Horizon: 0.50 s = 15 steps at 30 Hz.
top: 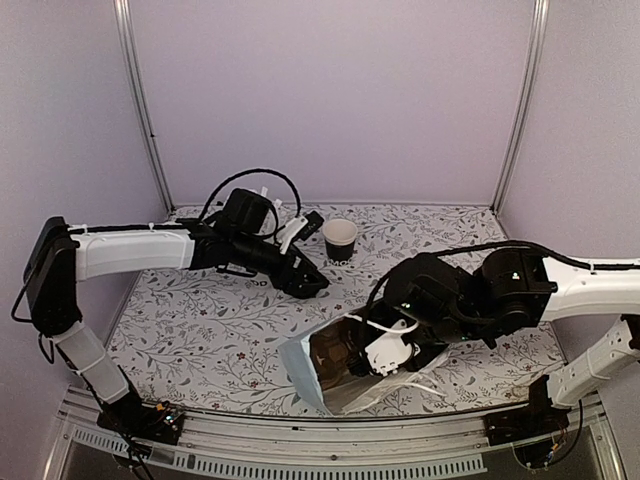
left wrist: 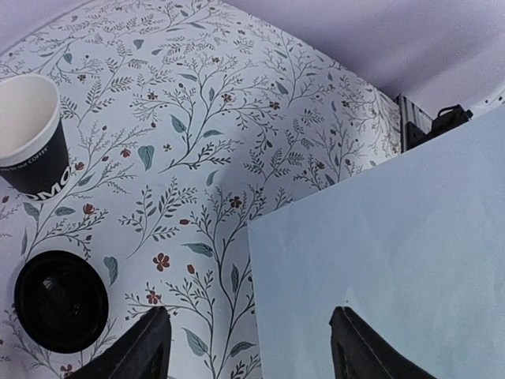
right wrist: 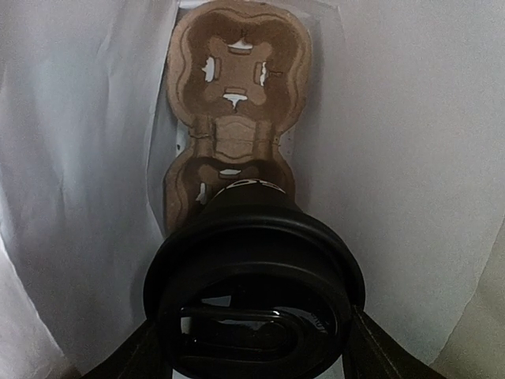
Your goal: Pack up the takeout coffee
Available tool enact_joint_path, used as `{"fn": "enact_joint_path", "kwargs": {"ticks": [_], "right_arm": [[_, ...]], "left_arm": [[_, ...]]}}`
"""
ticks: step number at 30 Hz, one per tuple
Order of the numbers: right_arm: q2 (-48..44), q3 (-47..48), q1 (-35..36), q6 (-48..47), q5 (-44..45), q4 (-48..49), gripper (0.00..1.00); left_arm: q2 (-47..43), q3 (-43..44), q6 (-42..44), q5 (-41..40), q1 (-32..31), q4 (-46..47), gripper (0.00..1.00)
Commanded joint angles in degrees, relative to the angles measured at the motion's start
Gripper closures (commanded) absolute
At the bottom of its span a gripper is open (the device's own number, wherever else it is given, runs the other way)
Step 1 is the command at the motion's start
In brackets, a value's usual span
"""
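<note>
One black paper cup (top: 340,240) with a cream inside stands open at the back of the table; it also shows in the left wrist view (left wrist: 31,134). My left gripper (top: 308,282) is open and empty above the table, between that cup and the pale blue bag (top: 305,375); its fingers (left wrist: 150,347) are clear of the bag's edge (left wrist: 394,237). My right gripper (top: 385,352) reaches into the bag's mouth. It is shut on a second black cup (right wrist: 252,268) with a black lid on, held over the near pocket of a brown cardboard carrier (right wrist: 237,95) inside the bag.
A flat black round lid (left wrist: 61,300) lies on the floral tablecloth (top: 200,320) next to the open cup. The bag's white handles (top: 400,385) hang near my right gripper. Lilac walls and metal posts (top: 145,110) close in the back and sides.
</note>
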Motion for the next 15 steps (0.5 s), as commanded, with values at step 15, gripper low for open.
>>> {"fn": "enact_joint_path", "kwargs": {"ticks": [15], "right_arm": [[-3.09, -6.46, 0.27, -1.87, 3.2, 7.65, 0.51]], "left_arm": [[1.74, 0.73, 2.23, 10.7, -1.65, 1.37, 0.31]]}}
